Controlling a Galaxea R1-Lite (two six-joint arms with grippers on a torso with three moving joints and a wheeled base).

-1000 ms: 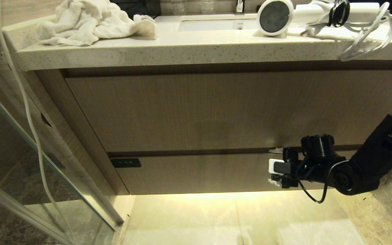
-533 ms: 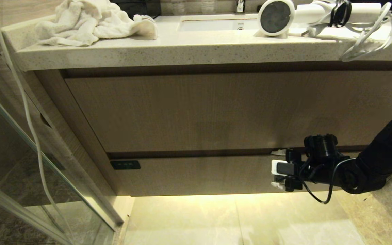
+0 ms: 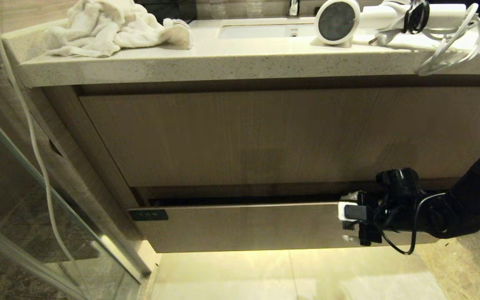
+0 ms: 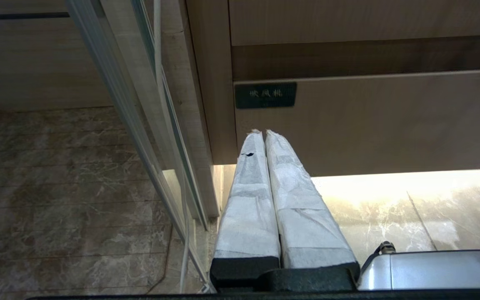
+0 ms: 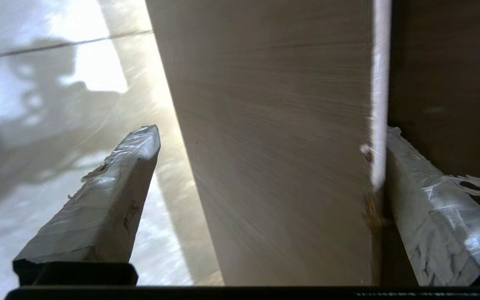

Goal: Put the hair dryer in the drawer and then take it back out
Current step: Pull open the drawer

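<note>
My right gripper (image 3: 348, 216) is low at the vanity, out at the right end of the drawer (image 3: 244, 225), and my jaws stand spread wide across its front panel. From the right wrist view, one taped finger (image 5: 427, 208) is tucked behind the drawer's top edge, in the dark gap under the taller wood-grain front (image 3: 244, 133), while the other finger (image 5: 106, 196) hangs clear in front of the panel, with the lit floor (image 3: 298, 271) beyond it. So I am hooked on the edge, not squeezing anything; nothing is clamped between my pads.

The drawer is open just a crack: a dark slot shows along its top, and the small black label (image 3: 148, 215) sits at its left end. I cannot see inside it from here.

The hair dryer (image 3: 373, 18) is up on the stone countertop (image 3: 223, 62), well above me, lying on its side to the right of the sink (image 3: 265, 29), its dark round end facing out, its white cord (image 3: 452, 46) looping over the counter's front edge. A crumpled white towel (image 3: 111, 27) lies at the counter's left end.

My left gripper (image 4: 265, 137) is parked low near the label, fingers pressed together, holding nothing. A glass panel (image 3: 36, 200) stands at the left.
</note>
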